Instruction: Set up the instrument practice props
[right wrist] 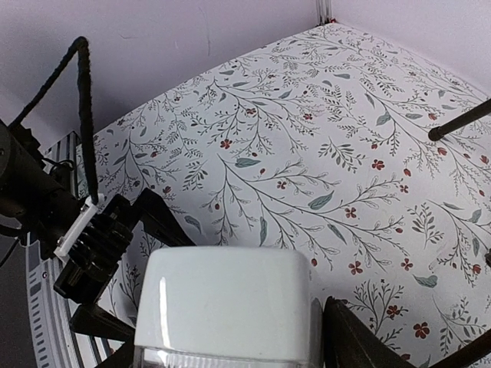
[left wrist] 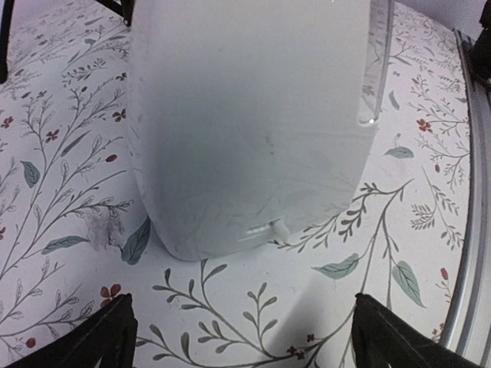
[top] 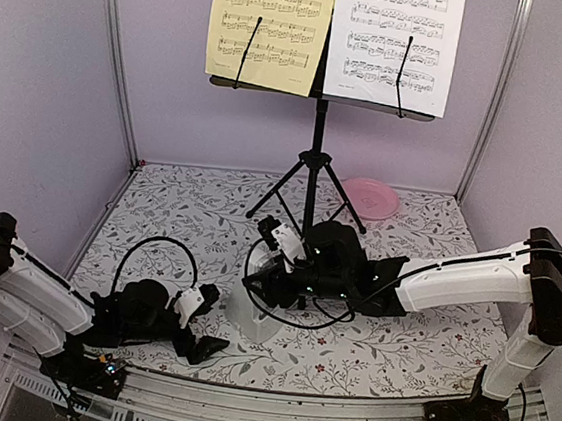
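Floral-print tabletop point(top: 428, 246), boxed by lilac walls on three sides, metal rail point(top: 270, 410) along the near edge.

Item one, metronome point(top: 248, 318): upright on the tabletop at front centre, long axis vertical, well short of the stand. Sits between both grippers.

At its top, right gripper point(top: 274, 273): reaches in from the right. Closed on the upper part so far as the wrist view shows, one dark finger point(right wrist: 349, 341) against its side.

To its left, left gripper point(top: 209, 322): low on the table, near the metronome, aimed at its broad face. Jaws spread wide, holding nothing, fingertips point(left wrist: 100, 337) short of the base.

Deciding relation: metronome directly under the right gripper and apparently in its grasp. Next move judged to be a release by that arm, left arm coming in to take it.

Item two, stand point(top: 317, 134): back centre, tripod legs spread on the tabletop. Carries a yellowish page point(top: 270, 23) on the left and a white page point(top: 400, 37) on the right, each under a wire holder. Looks set.

Beyond, pink plate point(top: 371, 197): just behind the stand's right leg, near the back wall.

Room for moving: bare tabletop between metronome and tripod, more at back left. Hazards judged to be the tripod legs and the rail in front of the metronome.
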Robot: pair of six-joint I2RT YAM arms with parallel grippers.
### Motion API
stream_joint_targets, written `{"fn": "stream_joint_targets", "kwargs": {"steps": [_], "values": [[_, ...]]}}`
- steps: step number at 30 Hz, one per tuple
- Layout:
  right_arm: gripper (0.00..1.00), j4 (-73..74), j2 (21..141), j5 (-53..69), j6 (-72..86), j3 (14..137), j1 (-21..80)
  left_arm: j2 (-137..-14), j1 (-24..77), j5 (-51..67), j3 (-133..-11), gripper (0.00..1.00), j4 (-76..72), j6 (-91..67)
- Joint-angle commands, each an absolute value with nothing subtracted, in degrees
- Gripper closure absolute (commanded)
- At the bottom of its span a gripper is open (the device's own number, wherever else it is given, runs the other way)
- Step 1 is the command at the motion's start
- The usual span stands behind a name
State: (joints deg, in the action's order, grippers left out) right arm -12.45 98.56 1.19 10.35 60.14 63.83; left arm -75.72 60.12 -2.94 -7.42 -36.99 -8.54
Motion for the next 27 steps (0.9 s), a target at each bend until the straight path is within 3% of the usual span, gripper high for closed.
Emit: {"fn": "stream_joint_targets", "kwargs": {"steps": [1, 10, 27], "values": [[0.53, -17.92, 95.7, 3.6, 11.09, 60.17, 63.69, -80.77, 62.21, -6.49, -10.86, 0.03, -42.77, -6.24], [0.54, -18.72, 95.64, 4.13, 12.89, 59.24, 63.72, -89.78, 62.83, -6.09, -14.76, 0.09, -47.04, -6.78], [0.55, -19.69, 96.1, 5.31, 14.06, 58.92, 63.72, -91.06, 62.83, -6.76, -13.58, 0.29, -48.21, -5.48]]}}
